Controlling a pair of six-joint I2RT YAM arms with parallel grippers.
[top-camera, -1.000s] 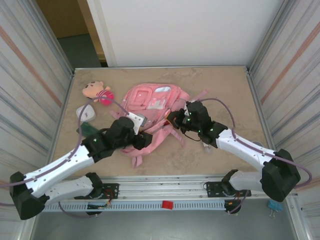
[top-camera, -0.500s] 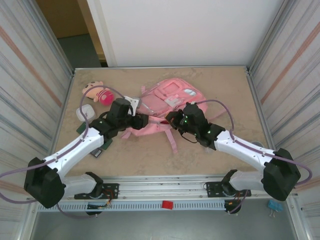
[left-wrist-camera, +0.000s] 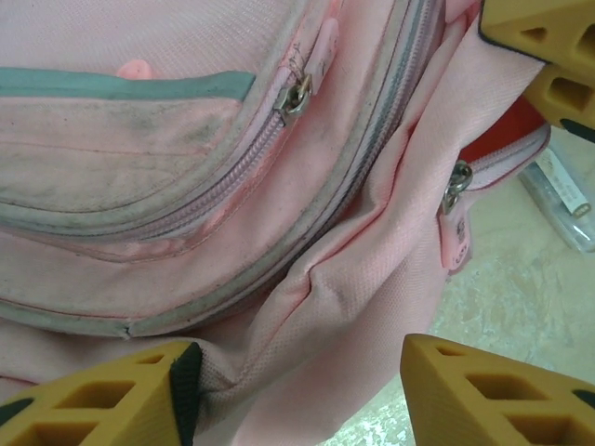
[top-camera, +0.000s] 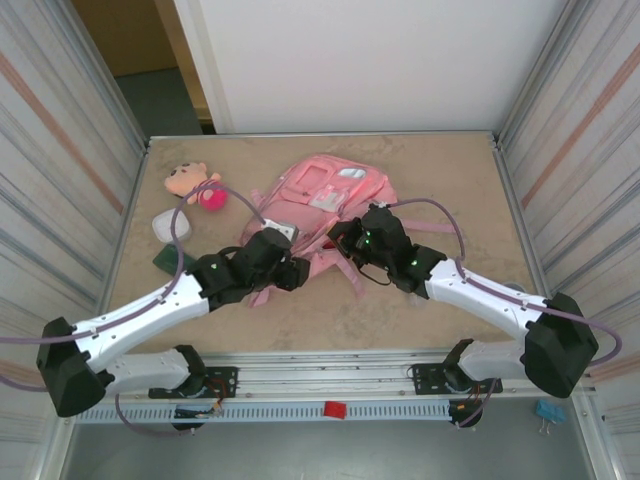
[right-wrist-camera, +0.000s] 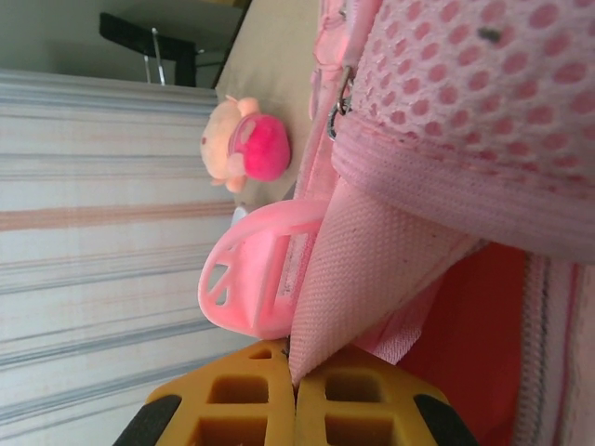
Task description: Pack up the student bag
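The student bag (top-camera: 325, 185) lies flat around the middle of the table (top-camera: 455, 180), toward the far side, with its straps trailing toward the near edge. The right gripper (top-camera: 338, 232) is at the bag's near right edge. In the right wrist view its fingers (right-wrist-camera: 353, 400) are clenched together on a strip of the bag's pink fabric, beside a pink plastic handle (right-wrist-camera: 246, 279). The left gripper (top-camera: 292, 272) sits at the bag's near left edge. Its fingers (left-wrist-camera: 102, 400) stand released and well apart, with a fold of the bag lying loose between them.

Judging by this, the packing is at an early or middle stage. A compartment mouth gapes a little beside a zip pull (left-wrist-camera: 456, 186), and red lining (right-wrist-camera: 474, 325) shows inside. What is already in the bag cannot be told. Several things are left out on the left of the table: a plush doll (top-camera: 193, 184) at the far left, a white rounded object (top-camera: 168, 226) nearer, and a dark green item (top-camera: 168, 262) nearer again. These likely remain to be loaded, and then the zips closed.
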